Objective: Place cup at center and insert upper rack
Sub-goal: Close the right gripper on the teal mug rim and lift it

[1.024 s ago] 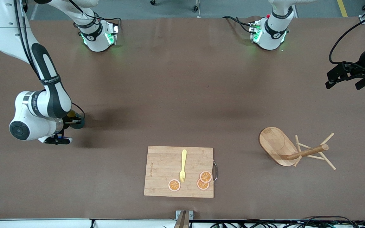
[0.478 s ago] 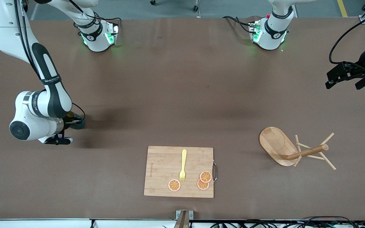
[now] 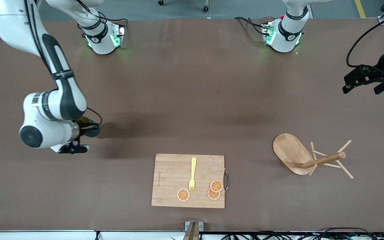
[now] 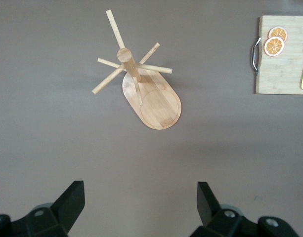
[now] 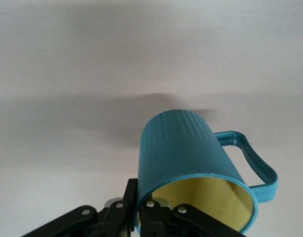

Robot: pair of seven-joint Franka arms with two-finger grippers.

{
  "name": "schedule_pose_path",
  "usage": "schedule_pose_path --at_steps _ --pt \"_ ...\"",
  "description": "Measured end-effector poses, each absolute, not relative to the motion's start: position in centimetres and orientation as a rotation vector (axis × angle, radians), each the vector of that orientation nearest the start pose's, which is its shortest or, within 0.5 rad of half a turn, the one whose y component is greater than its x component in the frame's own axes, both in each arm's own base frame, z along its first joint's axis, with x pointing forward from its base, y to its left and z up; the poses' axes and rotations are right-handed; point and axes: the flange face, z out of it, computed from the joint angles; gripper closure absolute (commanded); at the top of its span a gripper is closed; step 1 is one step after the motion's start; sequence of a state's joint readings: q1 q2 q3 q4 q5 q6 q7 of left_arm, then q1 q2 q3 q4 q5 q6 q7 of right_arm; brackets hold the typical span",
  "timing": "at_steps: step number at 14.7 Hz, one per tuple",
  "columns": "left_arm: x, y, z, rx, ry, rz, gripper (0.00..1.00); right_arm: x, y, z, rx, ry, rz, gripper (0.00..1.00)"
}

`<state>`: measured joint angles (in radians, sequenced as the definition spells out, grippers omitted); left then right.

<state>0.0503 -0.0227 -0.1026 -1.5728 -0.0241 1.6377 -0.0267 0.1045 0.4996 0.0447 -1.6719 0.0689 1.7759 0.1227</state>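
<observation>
My right gripper (image 3: 86, 128) is shut on the rim of the cup (image 3: 93, 132), a ribbed teal mug with a yellow inside. It holds the cup just above the table toward the right arm's end. In the right wrist view one finger sits outside the cup (image 5: 188, 153) and one inside, with the handle pointing to the right. The upper rack (image 3: 298, 156), a light wooden mug tree, stands upright toward the left arm's end. My left gripper (image 3: 362, 87) waits open, high over that end. Its fingers (image 4: 72, 197) frame bare table short of the rack (image 4: 151, 94).
A wooden cutting board (image 3: 170, 180) lies near the front edge of the table, with a yellow fork (image 3: 192, 173) and orange slices (image 3: 215, 190) on it. The board (image 4: 284, 64) also shows in the left wrist view.
The right arm has carried the cup a short way toward the middle of the table. Left arm, rack and board have not moved.
</observation>
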Motion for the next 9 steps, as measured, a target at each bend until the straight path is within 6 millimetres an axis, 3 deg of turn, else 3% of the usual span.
schedule_pose_path --at_steps 4,7,9 --pt "55.4 -3.1 64.2 -3.164 0.037 -0.137 0.0 59.4 25.4 31.3 -3.091 0.091 0.529 1.0" --pt "55.4 -3.1 64.2 -3.164 0.035 -0.137 0.0 55.6 36.6 33.6 -3.108 0.132 0.376 1.0" --pt "55.4 -3.1 64.2 -3.164 0.034 -0.137 0.0 52.5 42.5 34.2 -3.108 0.189 0.318 1.0"
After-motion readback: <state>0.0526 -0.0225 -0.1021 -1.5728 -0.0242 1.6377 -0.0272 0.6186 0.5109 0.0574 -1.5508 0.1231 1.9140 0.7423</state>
